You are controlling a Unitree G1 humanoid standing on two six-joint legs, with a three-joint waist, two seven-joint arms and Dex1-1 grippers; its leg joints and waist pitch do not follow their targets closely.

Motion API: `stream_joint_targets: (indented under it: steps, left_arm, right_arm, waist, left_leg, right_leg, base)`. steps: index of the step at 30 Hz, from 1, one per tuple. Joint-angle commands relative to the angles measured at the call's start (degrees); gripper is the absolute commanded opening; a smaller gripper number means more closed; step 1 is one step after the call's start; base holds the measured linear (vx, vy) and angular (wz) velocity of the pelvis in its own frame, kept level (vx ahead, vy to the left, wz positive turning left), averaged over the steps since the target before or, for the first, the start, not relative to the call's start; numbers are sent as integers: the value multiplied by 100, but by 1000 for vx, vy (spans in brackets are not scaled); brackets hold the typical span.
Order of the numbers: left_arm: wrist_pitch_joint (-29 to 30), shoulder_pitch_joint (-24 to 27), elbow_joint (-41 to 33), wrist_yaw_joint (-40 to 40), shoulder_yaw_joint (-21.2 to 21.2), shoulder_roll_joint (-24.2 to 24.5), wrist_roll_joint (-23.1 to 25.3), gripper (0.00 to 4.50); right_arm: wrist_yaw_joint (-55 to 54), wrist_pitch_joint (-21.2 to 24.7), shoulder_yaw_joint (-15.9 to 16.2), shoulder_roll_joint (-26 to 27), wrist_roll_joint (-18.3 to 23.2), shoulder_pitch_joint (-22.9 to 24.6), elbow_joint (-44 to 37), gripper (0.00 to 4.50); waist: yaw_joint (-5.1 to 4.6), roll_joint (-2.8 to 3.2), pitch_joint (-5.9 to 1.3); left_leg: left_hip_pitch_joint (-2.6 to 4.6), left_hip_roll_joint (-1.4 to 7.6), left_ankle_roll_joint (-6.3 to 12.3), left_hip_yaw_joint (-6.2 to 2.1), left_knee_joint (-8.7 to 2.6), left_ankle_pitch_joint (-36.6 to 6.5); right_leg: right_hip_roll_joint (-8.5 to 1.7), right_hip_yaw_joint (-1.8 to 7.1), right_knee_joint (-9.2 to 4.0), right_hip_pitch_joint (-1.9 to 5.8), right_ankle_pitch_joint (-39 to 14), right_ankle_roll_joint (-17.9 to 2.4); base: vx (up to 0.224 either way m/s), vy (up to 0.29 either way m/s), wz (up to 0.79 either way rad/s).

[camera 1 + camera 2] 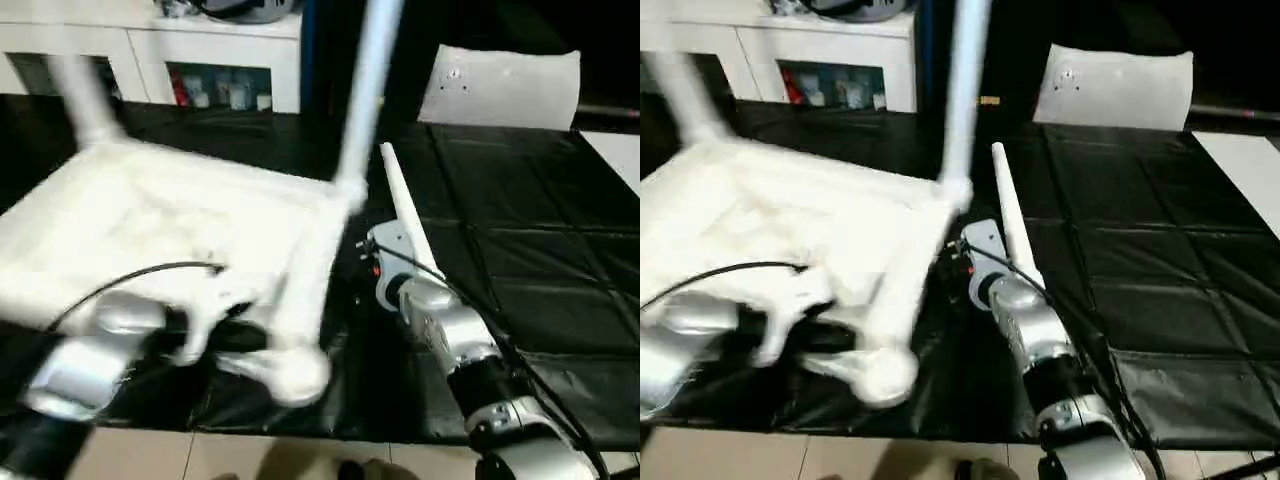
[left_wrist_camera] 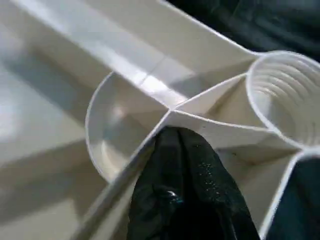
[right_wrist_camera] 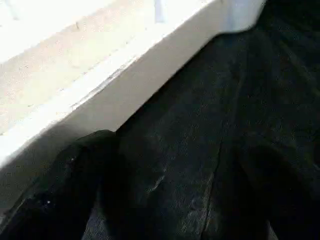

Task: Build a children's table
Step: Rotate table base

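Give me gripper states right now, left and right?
Left gripper: shut, fingers on a rib of the table top underside.
Right gripper: open, holding nothing, over the black mat.

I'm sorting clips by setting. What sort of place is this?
Probably an indoor workroom or lab set up for assembly: a black quilted mat covers the work surface, white cabinets with glass doors stand behind it, and the upturned table top lies on the mat with legs fitted.

it looked like a staged robot test room: a black quilted mat (image 1: 520, 200) covered a work table, with pale floor tiles (image 1: 240, 455) in front of it, and low white cabinets with glass doors (image 1: 215, 60) lined the back wall.
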Motion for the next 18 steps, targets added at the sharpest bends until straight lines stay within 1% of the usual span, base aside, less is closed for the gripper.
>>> stream_joint_targets:
  steps: [1, 2, 3, 4, 5, 6, 7, 8, 9, 10, 11, 12, 13, 14, 15, 16, 17, 18]
  left_arm:
    - [-714, -482, 489, 732, 40, -313, 326, 8]
    - [-1016, -665, 872, 1065, 67, -387, 537, 8]
    - [-1118, -720, 989, 1156, 76, -397, 586, 8]
    - [-1311, -825, 1211, 1329, 94, -414, 676, 8]
    - [-1455, -904, 1377, 1471, 113, -420, 741, 8]
    - [-1616, -994, 1572, 1598, 140, -415, 785, 8]
    - [-1675, -1023, 1639, 1662, 169, -418, 787, 8]
    - [-1772, -1076, 1762, 1815, 250, -434, 784, 8]
    - [-1775, -1080, 1777, 1844, 325, -446, 728, 8]
    - [-1761, -1067, 1749, 1847, 408, -464, 655, 8]
    - [-1728, -1039, 1689, 1894, 538, -513, 555, 8]
    - [-1584, -942, 1474, 1981, 843, -656, 301, 8]
    - [-1482, -873, 1323, 2049, 1056, -759, 127, 8]
    - [-1482, -873, 1323, 2049, 1056, -759, 127, 8]
    - [-1381, -720, 1052, 2316, 1471, -982, -136, 8]
    - [-1348, -670, 978, 2398, 1536, -1024, -153, 8]
    - [-1280, -467, 736, 2762, 1775, -1209, -218, 8]
    - [-1198, -365, 606, 2885, 1856, -1290, -256, 8]
  right_arm:
    - [207, -126, 226, 251, 95, -152, 7, 450]
    - [181, -158, 208, 252, 82, -165, 9, 450]
    - [167, -172, 194, 252, 81, -170, 6, 450]
    - [138, -199, 167, 253, 80, -179, -5, 450]
    - [109, -223, 139, 251, 84, -183, -30, 450]
    - [27, -273, 70, 243, 85, -196, -83, 450]
    - [-14, -322, 54, 222, 62, -203, -119, 450]
    - [-74, -483, 49, 151, -10, -211, -219, 450]
    - [-120, -476, -17, 117, -3, -203, -338, 450]
    - [-95, -407, -124, 115, 104, -180, -489, 450]
    - [-33, -393, -201, 103, 202, -141, -668, 450]
    - [-94, -340, -306, 68, 265, -46, -989, 450]
    - [-142, -321, -363, 41, 290, 20, -1202, 450]
    - [-142, -321, -363, 41, 290, 20, -1202, 450]
    - [-130, -307, -486, 51, 449, 215, -1645, 450]
    - [-190, -305, -500, 49, 423, 257, -1713, 450]
    - [-434, -264, -566, 45, 317, 421, -1950, 450]
    - [-489, -167, -606, 51, 323, 462, -1991, 450]
  waist:
    - [64, 67, -417]
    - [77, 48, -411]
    - [72, 54, -409]
    - [71, 52, -404]
    - [65, 51, -414]
    - [71, 61, -427]
    - [65, 52, -417]
    - [70, 56, -421]
    - [79, 86, -426]
    - [81, 77, -426]
    - [102, 75, -440]
    - [132, 95, -436]
    - [151, 77, -448]
    - [161, 78, -451]
    - [180, 88, -450]
    - [199, 74, -450]
    - [245, 131, -442]
    - [245, 131, -442]
  left_leg:
    - [21, 213, 138, -103, -365, -1155]
    - [-4, 216, 142, -121, -378, -1195]
    - [-8, 201, 146, -116, -374, -1212]
    - [2, 189, 151, -118, -368, -1263]
    - [23, 192, 129, -123, -362, -1315]
    - [21, 205, 109, -132, -361, -1295]
    - [24, 218, 112, -133, -368, -1319]
    - [34, 225, 92, -133, -364, -1330]
    - [43, 236, 83, -135, -368, -1311]
    - [31, 244, 89, -134, -374, -1295]
    - [45, 262, 82, -134, -377, -1263]
    - [47, 286, 70, -126, -382, -1214]
    - [42, 293, 71, -123, -389, -1133]
    - [38, 296, 77, -114, -388, -1098]
    - [21, 304, 88, -108, -390, -1039]
    - [22, 308, 94, -102, -391, -1003]
    - [29, 299, 92, -98, -397, -1023]
    - [29, 299, 92, -98, -397, -1023]
  right_leg:
    - [-489, 424, -458, 326, -2526, -553]
    - [-483, 386, -488, 346, -2762, -382]
    - [-477, 375, -512, 341, -2859, -307]
    - [-468, 359, -545, 327, -2985, -225]
    - [-480, 348, -566, 322, -3097, -150]
    - [-496, 354, -543, 334, -3050, -157]
    - [-491, 349, -556, 312, -3069, -147]
    - [-491, 348, -541, 303, -3045, -162]
    - [-496, 358, -522, 299, -2946, -207]
    - [-493, 361, -520, 303, -2893, -228]
    - [-494, 374, -484, 301, -2750, -283]
    - [-506, 394, -457, 306, -2579, -351]
    - [-492, 399, -428, 296, -2399, -413]
    - [-499, 410, -418, 303, -2302, -455]
    - [-504, 420, -393, 317, -2152, -514]
    - [-505, 422, -392, 316, -2100, -530]
    - [-489, 414, -403, 307, -2106, -526]
    - [-489, 414, -403, 307, -2106, -526]
  base:
    - [0, 0, 0]
    - [0, 0, 0]
    - [0, 0, 0]
    - [0, 0, 0]
    - [0, 0, 0]
    - [0, 0, 0]
    - [0, 0, 0]
    - [0, 0, 0]
    - [0, 0, 0]
    - [0, 0, 0]
    - [0, 0, 0]
    - [0, 0, 0]
    - [0, 0, 0]
    - [0, 0, 0]
    - [0, 0, 0]
    - [0, 0, 0]
    - [0, 0, 0]
    - [0, 0, 0]
